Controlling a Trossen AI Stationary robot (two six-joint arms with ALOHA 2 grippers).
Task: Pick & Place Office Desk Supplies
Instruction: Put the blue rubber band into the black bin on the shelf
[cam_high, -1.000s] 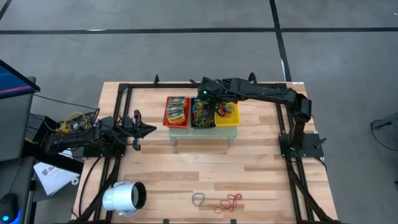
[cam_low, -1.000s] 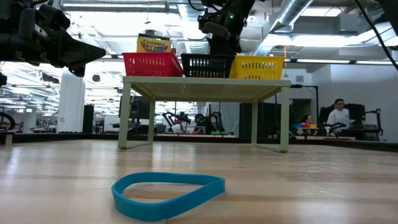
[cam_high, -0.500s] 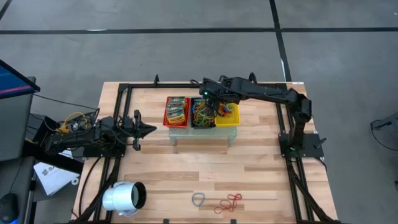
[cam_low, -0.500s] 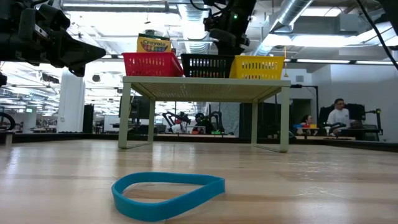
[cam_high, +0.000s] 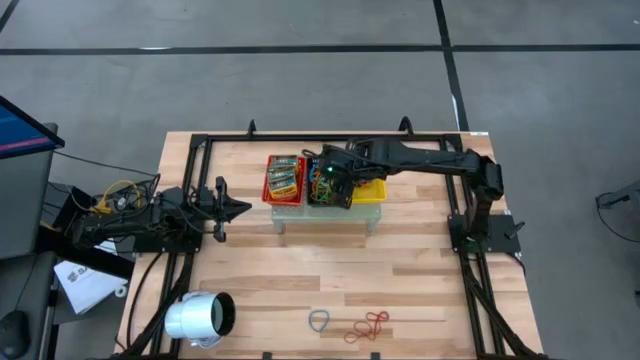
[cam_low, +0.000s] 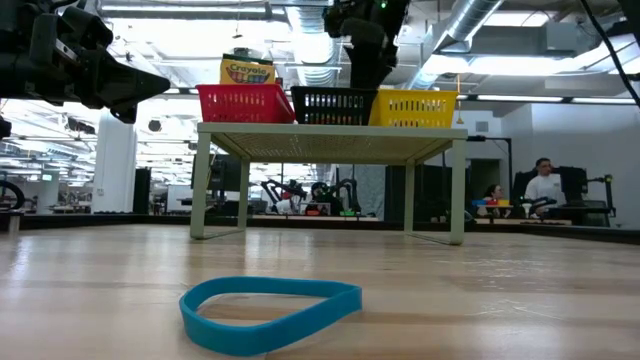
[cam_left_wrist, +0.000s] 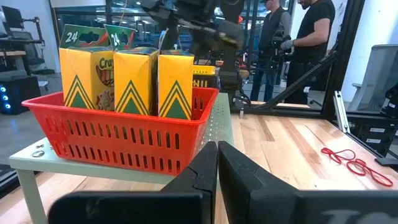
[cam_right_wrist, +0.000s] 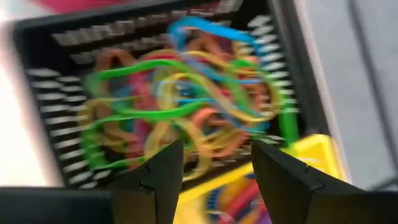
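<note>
Black mesh basket (cam_right_wrist: 37, 74) lay beneath the right gripper (cam_right_wrist: 211, 171), jaws apart and empty (sorting rubber bands (cam_right_wrist: 180, 106), presumably); left gripper (cam_left_wrist: 217, 163) waited shut.

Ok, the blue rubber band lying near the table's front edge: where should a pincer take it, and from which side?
Come straight down on the blue rubber band. It lies flat as an open loop, a little apart from the red bands. Put one finger inside the loop and one outside, pinching one strand on the side away from the red ones.
</note>
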